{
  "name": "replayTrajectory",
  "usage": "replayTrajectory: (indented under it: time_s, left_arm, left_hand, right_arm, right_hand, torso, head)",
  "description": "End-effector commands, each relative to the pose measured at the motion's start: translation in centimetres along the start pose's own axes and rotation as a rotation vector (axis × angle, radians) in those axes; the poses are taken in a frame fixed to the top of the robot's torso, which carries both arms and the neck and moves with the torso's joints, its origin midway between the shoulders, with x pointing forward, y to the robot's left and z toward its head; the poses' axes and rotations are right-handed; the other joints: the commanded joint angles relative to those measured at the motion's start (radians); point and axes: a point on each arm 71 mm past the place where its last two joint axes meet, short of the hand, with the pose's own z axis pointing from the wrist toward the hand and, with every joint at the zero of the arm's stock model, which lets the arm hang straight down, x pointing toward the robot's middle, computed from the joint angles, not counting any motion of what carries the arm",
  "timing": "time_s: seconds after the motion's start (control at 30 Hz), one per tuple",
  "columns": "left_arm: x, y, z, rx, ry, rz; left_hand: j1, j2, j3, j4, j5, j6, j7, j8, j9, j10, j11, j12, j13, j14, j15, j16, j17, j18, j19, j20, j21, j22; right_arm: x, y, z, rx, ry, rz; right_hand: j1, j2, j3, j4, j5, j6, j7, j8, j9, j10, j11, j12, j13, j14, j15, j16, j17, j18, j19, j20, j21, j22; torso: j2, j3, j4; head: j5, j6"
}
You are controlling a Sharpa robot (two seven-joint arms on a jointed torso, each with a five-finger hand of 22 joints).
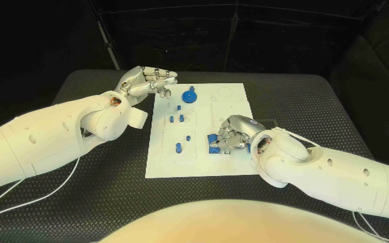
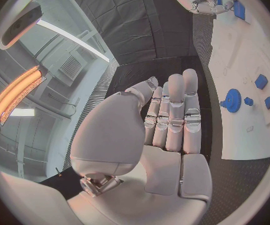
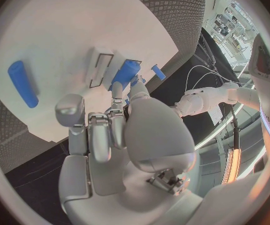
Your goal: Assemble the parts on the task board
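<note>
Blue part under right robot hand.

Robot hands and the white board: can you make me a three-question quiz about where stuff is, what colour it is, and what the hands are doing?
1. Where is the right hand?
A. over the board's near right part
B. off the table
C. on the left arm

2. What colour is the gear?
A. red
B. blue
C. green

3. What is the left hand doing?
A. squeezing the gear
B. lifting the board
C. holding nothing, beside the board

Answers: 1 A, its fingers curl over blue parts there. 2 B, it stands blue on the white plate. 3 C, the left wrist view shows bare fingers.
</note>
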Motion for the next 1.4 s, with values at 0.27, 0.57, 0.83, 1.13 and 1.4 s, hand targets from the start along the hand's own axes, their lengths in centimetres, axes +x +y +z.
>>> replayTrajectory:
  time_s: [0.27, 0.57, 0.83, 1.13, 1.4]
  left_arm:
    - [0.1, -0.1, 0.0, 0.007, 0.007, -0.008]
    - [0.0, -0.1, 0.0, 0.006, 0.004, -0.007]
    - [-0.2, 0.0, -0.1, 0.002, 0.001, -0.007]
    - [-0.1, 0.1, -0.1, 0.001, 0.002, -0.008]
    - [-0.1, 0.1, -0.2, 0.000, 0.002, -0.008]
  left_hand:
    - [-0.003, 0.004, -0.005, -0.001, -0.004, -0.004, 0.005, -0.005, -0.001, -0.008, 0.001, 0.006, 0.002, -0.006, 0.003, -0.003, -0.002, 0.012, 0.002, 0.004, -0.004, -0.001]
    - [-0.003, 0.004, -0.005, -0.001, -0.004, -0.004, 0.005, -0.005, -0.001, -0.008, 0.001, 0.006, 0.002, -0.006, 0.003, -0.003, -0.002, 0.012, 0.002, 0.004, -0.004, -0.001]
    - [-0.003, 0.004, -0.005, -0.001, -0.004, -0.004, 0.005, -0.005, -0.001, -0.008, 0.001, 0.006, 0.002, -0.006, 0.003, -0.003, -0.002, 0.012, 0.002, 0.004, -0.004, -0.001]
    - [-0.003, 0.004, -0.005, -0.001, -0.004, -0.004, 0.005, -0.005, -0.001, -0.008, 0.001, 0.006, 0.002, -0.006, 0.003, -0.003, -0.002, 0.012, 0.002, 0.004, -0.004, -0.001]
    - [-0.003, 0.004, -0.005, -0.001, -0.004, -0.004, 0.005, -0.005, -0.001, -0.008, 0.001, 0.006, 0.002, -0.006, 0.003, -0.003, -0.002, 0.012, 0.002, 0.004, -0.004, -0.001]
  right_arm:
    - [-0.2, 0.1, 0.1, -0.023, -0.033, 0.010]
    - [-1.4, -0.1, -1.2, -0.078, -0.095, 0.118]
    - [-3.6, -3.0, -2.8, 0.005, -0.090, 0.154]
    - [-4.6, -6.4, -3.6, 0.118, -0.021, -0.034]
    - [-4.5, -7.4, -3.8, 0.176, 0.016, -0.112]
  right_hand:
    - [0.005, 0.015, 0.005, 0.003, -0.003, 0.006, -0.006, 0.000, 0.001, 0.029, -0.009, 0.005, 0.120, 0.101, -0.006, 0.003, 0.250, -0.017, 0.002, -0.009, 0.004, 0.003]
    - [-0.031, -0.002, -0.034, 0.028, 0.062, -0.080, 0.033, -0.071, -0.025, -0.008, 0.022, -0.062, 0.063, 0.099, 0.015, -0.002, 0.238, -0.014, -0.014, 0.003, -0.015, -0.029]
    - [-0.048, 0.003, -0.063, 0.055, 0.128, -0.104, 0.054, -0.127, -0.048, -0.022, 0.042, -0.089, 0.041, 0.099, 0.034, -0.003, 0.237, -0.012, -0.018, 0.025, -0.018, -0.033]
    - [-0.042, 0.010, -0.079, 0.065, 0.142, -0.077, 0.052, -0.145, -0.060, -0.023, 0.041, -0.095, 0.037, 0.097, 0.035, -0.005, 0.231, -0.011, -0.018, 0.029, -0.018, -0.031]
    - [-0.042, 0.012, -0.092, 0.076, 0.143, -0.047, 0.045, -0.148, -0.065, -0.023, 0.036, -0.100, 0.033, 0.097, 0.031, -0.006, 0.229, -0.011, -0.017, 0.026, -0.018, -0.030]
  torso:
    - [0.000, 0.0000, -0.0016]
    - [-0.002, 0.0009, -0.0033]
    - [-0.002, -0.0006, -0.0034]
    - [0.002, 0.0008, -0.0021]
    - [0.000, -0.0013, -0.0015]
  head:
    - [0.001, 0.000]
    - [0.000, 0.000]
    - [-0.014, 0.000]
    - [-0.033, 0.000]
    - [-0.045, 0.000]
